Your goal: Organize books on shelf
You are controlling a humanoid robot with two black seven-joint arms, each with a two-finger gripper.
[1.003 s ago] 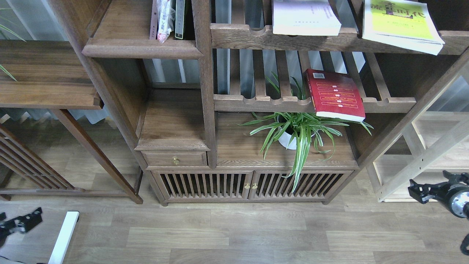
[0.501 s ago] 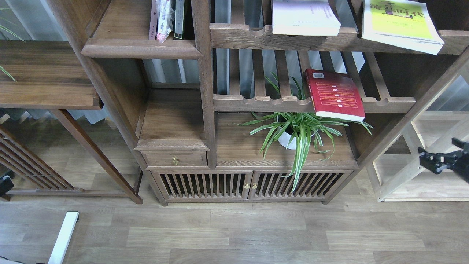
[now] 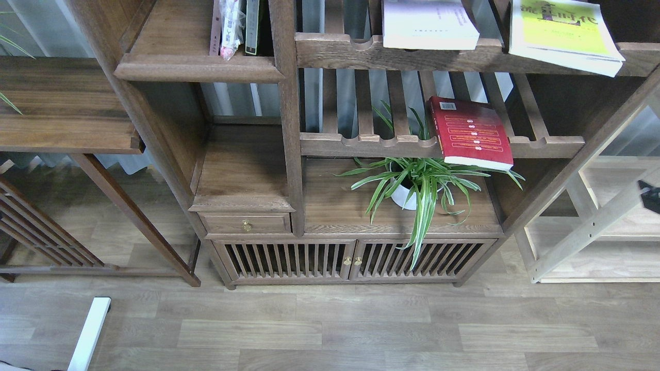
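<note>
Only a small black part of the right gripper (image 3: 650, 195) shows at the right edge, touching nothing; whether its fingers are spread or closed I cannot tell. No left gripper appears. On the lower slatted rack lies the red book with yellow bands (image 3: 472, 133), on the upper rack the pale white-lavender book (image 3: 429, 24) and the yellow-green book (image 3: 564, 33). Well apart at upper left is the narrow dark-brown shelf (image 3: 198, 68)

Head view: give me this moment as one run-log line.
red book flat on lower slatted rack | pale book, yellow-green book on upper rack | shelf awaits | right tool at frame edge
</note>
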